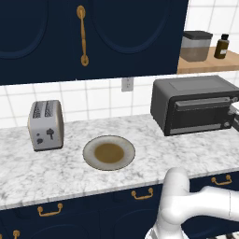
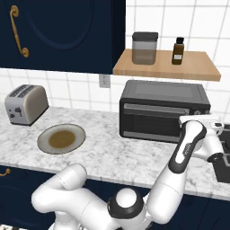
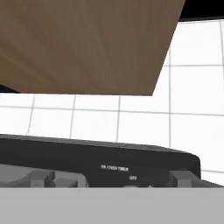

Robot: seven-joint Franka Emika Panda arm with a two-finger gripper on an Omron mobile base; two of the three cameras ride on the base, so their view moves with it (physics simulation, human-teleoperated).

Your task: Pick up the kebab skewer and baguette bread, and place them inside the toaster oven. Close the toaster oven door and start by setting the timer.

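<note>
The toaster oven (image 1: 196, 105) (image 2: 164, 110) stands at the back right of the marble counter. The toaster oven door (image 1: 200, 114) (image 2: 155, 119) is shut, with its bar handle along the top edge. My gripper (image 2: 214, 128) (image 3: 113, 179) is at the oven's right end, close to the control panel, and its fingertips (image 3: 41, 178) stand wide apart with nothing between them. Seen from the hand, the oven's top edge (image 3: 109, 155) with small timer lettering lies just ahead. The kebab skewer and the baguette bread are out of view.
A round plate with a brown centre (image 1: 108, 152) (image 2: 61, 138) lies mid-counter. A silver two-slot toaster (image 1: 45, 125) (image 2: 25, 104) stands at the left. Above the oven a wooden shelf (image 2: 166, 65) (image 3: 87, 43) carries a jar (image 2: 144, 48) and a bottle (image 2: 178, 50).
</note>
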